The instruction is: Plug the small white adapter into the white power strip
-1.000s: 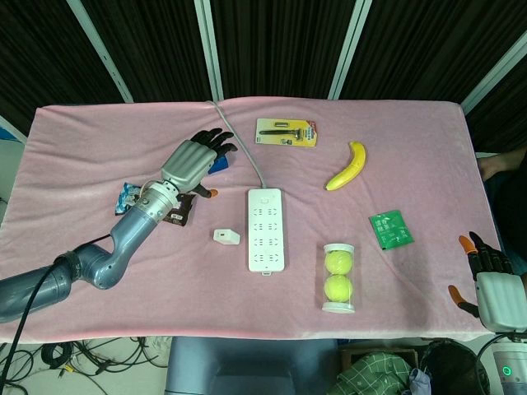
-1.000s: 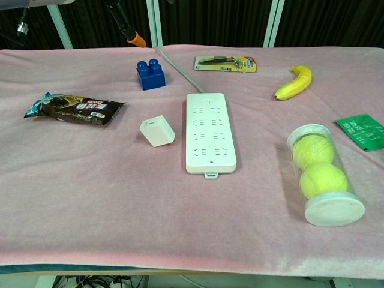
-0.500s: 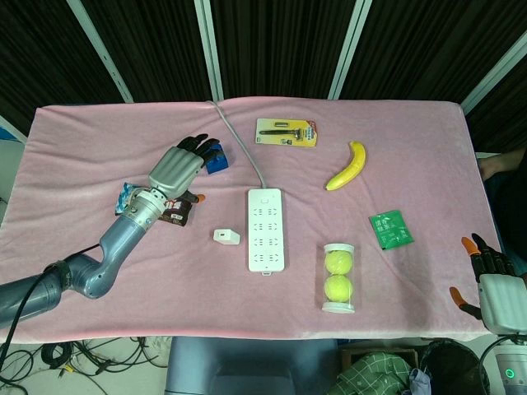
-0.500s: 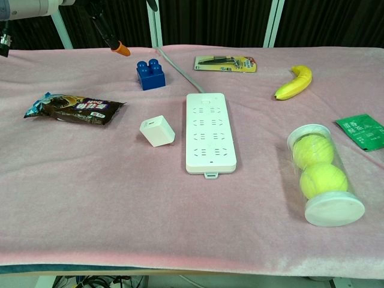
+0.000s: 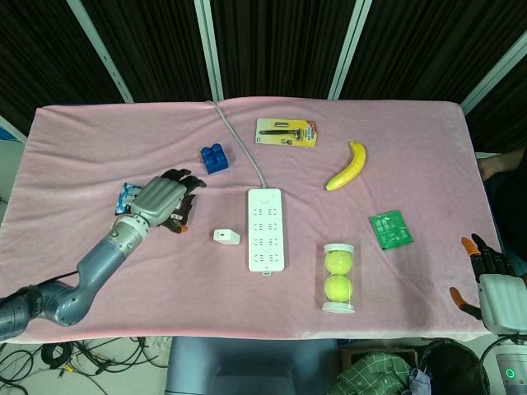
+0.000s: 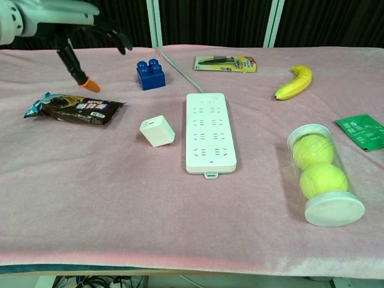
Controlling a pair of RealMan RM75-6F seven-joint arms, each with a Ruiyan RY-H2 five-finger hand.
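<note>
The small white adapter [image 5: 226, 237] lies on the pink cloth just left of the white power strip [image 5: 267, 229], apart from it. In the chest view the adapter [image 6: 157, 131] lies tilted beside the strip [image 6: 209, 132]. My left hand [image 5: 162, 200] hovers over the snack packet, left of the adapter, fingers apart and holding nothing. The chest view shows this left hand [image 6: 57, 18] at the top left, an orange fingertip [image 6: 90, 84] hanging above the cloth. My right hand [image 5: 492, 290] is off the table's front right corner, fingers spread and empty.
A dark snack packet [image 6: 75, 109] lies under my left hand. A blue brick [image 5: 213, 159] sits behind it. The strip's grey cable [image 5: 243, 144] runs to the back edge. A carded tool [image 5: 286, 132], banana [image 5: 347, 166], green sachet [image 5: 390, 230] and tennis-ball tube [image 5: 338, 277] lie to the right.
My left hand has drawn back from over the blue brick, toward the front left, and now hangs lower above the snack packet. The right hand has barely moved.
</note>
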